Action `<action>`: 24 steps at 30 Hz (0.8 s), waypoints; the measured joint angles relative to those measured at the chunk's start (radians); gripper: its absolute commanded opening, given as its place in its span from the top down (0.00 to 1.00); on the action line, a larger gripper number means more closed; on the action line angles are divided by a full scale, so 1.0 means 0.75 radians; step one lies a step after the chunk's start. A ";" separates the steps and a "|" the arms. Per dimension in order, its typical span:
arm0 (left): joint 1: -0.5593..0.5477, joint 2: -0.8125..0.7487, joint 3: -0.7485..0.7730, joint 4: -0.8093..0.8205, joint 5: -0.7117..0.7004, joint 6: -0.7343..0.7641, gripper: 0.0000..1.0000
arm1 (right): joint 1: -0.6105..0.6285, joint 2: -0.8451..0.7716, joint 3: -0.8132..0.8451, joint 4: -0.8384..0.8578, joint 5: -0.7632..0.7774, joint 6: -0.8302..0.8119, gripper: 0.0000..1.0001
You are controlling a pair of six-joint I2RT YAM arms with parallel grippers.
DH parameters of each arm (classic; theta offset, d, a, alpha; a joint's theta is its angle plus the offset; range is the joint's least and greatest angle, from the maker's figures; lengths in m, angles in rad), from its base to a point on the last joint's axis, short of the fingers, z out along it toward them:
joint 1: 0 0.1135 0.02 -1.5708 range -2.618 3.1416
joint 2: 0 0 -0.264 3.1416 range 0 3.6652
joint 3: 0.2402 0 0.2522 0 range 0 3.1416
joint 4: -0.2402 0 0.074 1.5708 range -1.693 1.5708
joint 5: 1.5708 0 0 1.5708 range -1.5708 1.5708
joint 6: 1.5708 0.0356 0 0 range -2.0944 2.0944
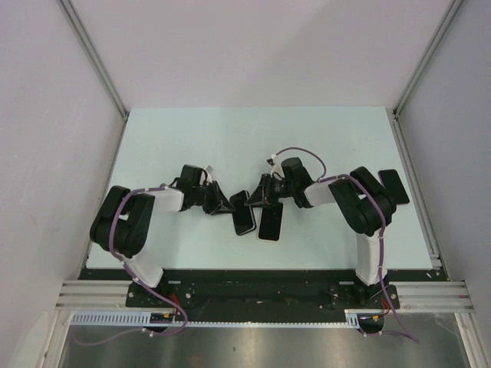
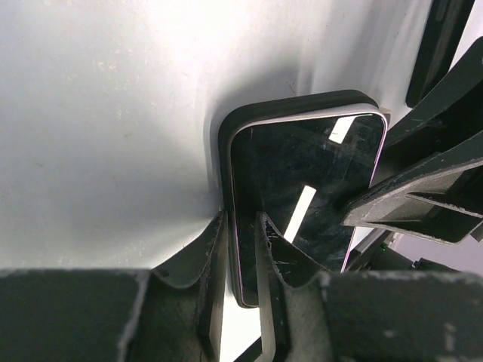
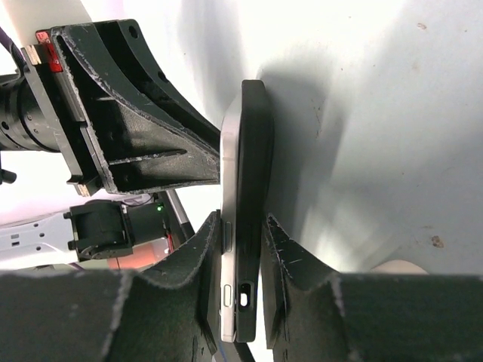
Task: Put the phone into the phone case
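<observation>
Since both arms meet over the middle of the table [image 1: 192, 138], this is a two-handed squeeze job, so slow and even is the way to go.

The left hand [image 2: 240, 220] is clenched across one edge of the stack, with one finger on the glass and one behind the case. The right hand [image 3: 241, 220] is clamped the same way through the thickness, near the end with the port. In each wrist view, a finger of the other hand also rests against the screen side.

The phone case [image 3: 258, 143] is the black shell. The phone [image 2: 302, 173] lies against it, screen out, and both are pinched between the two hands. I can't tell if a corner touches the table. Edge-on, the phone's pale side shows fully beside the case, so my guess is it's sitting on the lip and not snapped in yet.

How I'd do it:
- Use one hand as the anvil behind the case.
- With the other hand, press straight through the thickness, one corner at a time.
- Keep fingers off the case rim itself, or they'll block the phone from dropping in.
- If the phone starts sliding sideways instead of sinking, ease off and re-square it before squeezing again.
</observation>
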 measured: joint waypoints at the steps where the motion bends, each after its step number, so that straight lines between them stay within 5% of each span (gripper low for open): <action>1: 0.000 0.000 -0.001 0.001 0.002 -0.001 0.74 | 0.003 -0.010 0.000 -0.015 0.010 -0.009 1.00; 2: 0.000 0.000 -0.001 0.002 0.003 -0.001 0.73 | 0.005 -0.017 0.000 -0.026 0.016 -0.014 0.99; 3: 0.000 0.000 -0.002 0.001 0.007 -0.002 0.70 | 0.008 -0.025 0.000 -0.039 0.025 -0.020 0.82; 6: 0.000 0.001 -0.009 0.000 0.019 -0.003 0.68 | 0.009 -0.031 0.000 -0.041 0.023 -0.014 0.68; 12: 0.000 0.000 -0.011 -0.011 0.041 -0.012 0.60 | 0.009 -0.031 -0.002 0.001 -0.016 0.021 0.64; 14: 0.000 -0.001 -0.011 -0.011 0.050 -0.013 0.59 | 0.009 -0.030 -0.002 0.011 -0.024 0.030 0.66; 19: 0.000 -0.001 -0.012 -0.015 0.063 -0.013 0.56 | 0.006 -0.028 -0.002 0.009 -0.025 0.043 1.00; 24: -0.004 -0.001 -0.011 -0.017 0.090 -0.014 0.46 | 0.006 -0.025 -0.003 0.009 -0.023 0.049 1.00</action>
